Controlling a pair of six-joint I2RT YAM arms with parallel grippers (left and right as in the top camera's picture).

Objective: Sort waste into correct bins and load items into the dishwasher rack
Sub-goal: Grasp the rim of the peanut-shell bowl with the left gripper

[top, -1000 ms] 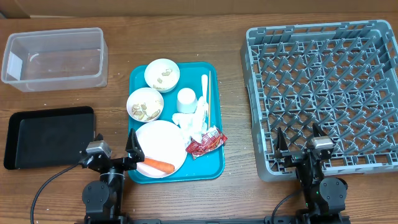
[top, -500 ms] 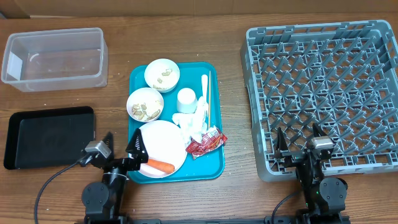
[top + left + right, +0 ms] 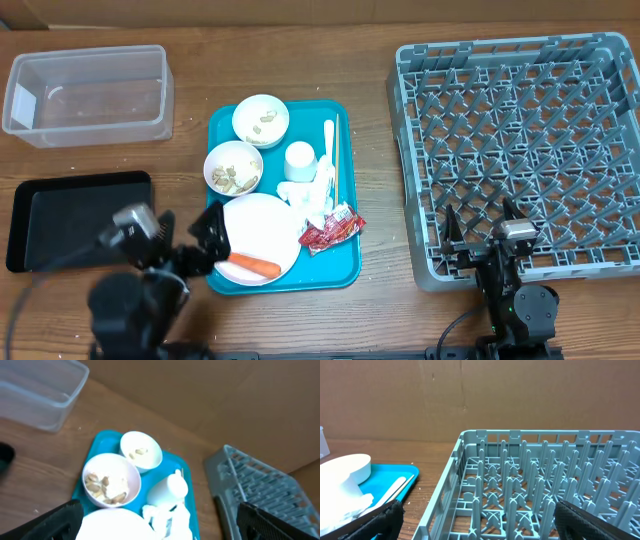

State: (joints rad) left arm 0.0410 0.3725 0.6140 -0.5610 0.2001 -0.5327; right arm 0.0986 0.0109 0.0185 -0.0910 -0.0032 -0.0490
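Taking twelve o'clock as the far edge of the worktop (image 3: 300, 50) in the overhead view, the task looks barely begun. The tub (image 3: 88, 95) at ten o'clock and the black tray (image 3: 80, 220) at eight o'clock hold no waste. No dish stands among the pegs of the rack (image 3: 515, 150) at three o'clock.

Everything to be sorted sits on the teal tray (image 3: 338, 268) in the middle:
- two bowls (image 3: 261, 121) with crumbs
- a cup (image 3: 300, 157)
- a fork (image 3: 328, 150) and chopsticks (image 3: 337, 165) along the tray's three o'clock side
- napkins (image 3: 312, 193)
- a wrapper (image 3: 331, 228)
- a plate (image 3: 262, 232) carrying the carrot (image 3: 253, 266) at its six o'clock rim

By my judgement all the waste and all the dishes are left to do.

The left end effector (image 3: 185, 240) has its jaws apart and grips nothing. It sits at the teal tray's eight o'clock corner, between the black tray and the plate. The carrot lies just beside it, toward its four o'clock. One finger (image 3: 212, 230) is over the tray's edge by the plate's rim; it is well above them and touches neither. In the left wrist view the bowls and cup lie ahead, between the spread fingers.

The right end effector (image 3: 480, 225) is likewise spread wide and grips nothing. It sits at the rack's six o'clock edge, with the teal tray well apart at its nine o'clock.
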